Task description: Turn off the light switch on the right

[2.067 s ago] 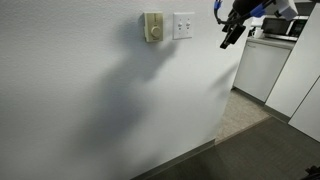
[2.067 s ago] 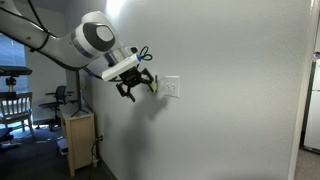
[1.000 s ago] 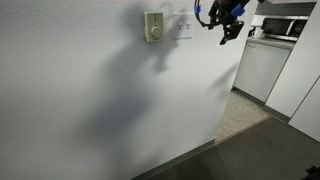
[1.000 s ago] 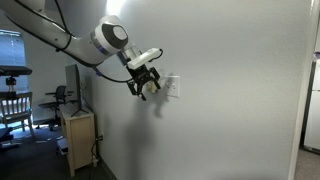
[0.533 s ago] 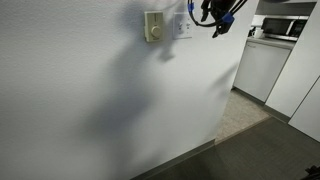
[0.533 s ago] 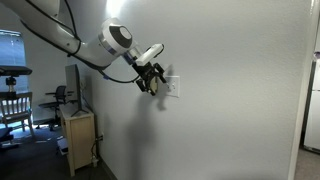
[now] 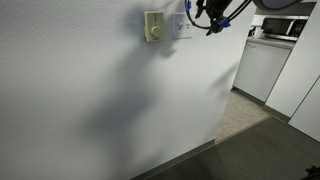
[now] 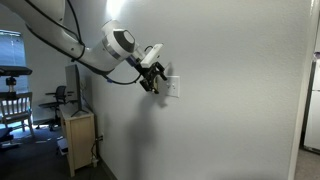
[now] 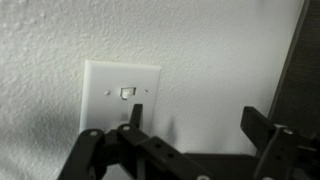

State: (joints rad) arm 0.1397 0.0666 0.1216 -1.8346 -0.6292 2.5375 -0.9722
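Observation:
The white light switch plate (image 7: 181, 26) is on the wall, right of a cream-yellow plate with a round knob (image 7: 152, 27). It also shows in an exterior view (image 8: 173, 88) and in the wrist view (image 9: 105, 85), where a small toggle (image 9: 127, 92) sits near its middle. My gripper (image 7: 207, 17) is open and empty, right at the plate's edge, close to the wall (image 8: 152, 81). In the wrist view the gripper (image 9: 195, 115) has one fingertip just below the toggle and the other over bare wall. I cannot tell whether it touches.
A white counter cabinet (image 7: 262, 65) with a microwave (image 7: 284, 28) stands past the wall's corner. A low wooden cabinet (image 8: 78, 135), a monitor (image 8: 72, 85) and a chair (image 8: 12, 105) stand along the wall under the arm.
The arm has swung in toward the wall, and the gripper has moved from beside the switch plate to right against its edge. The jaws stay open.

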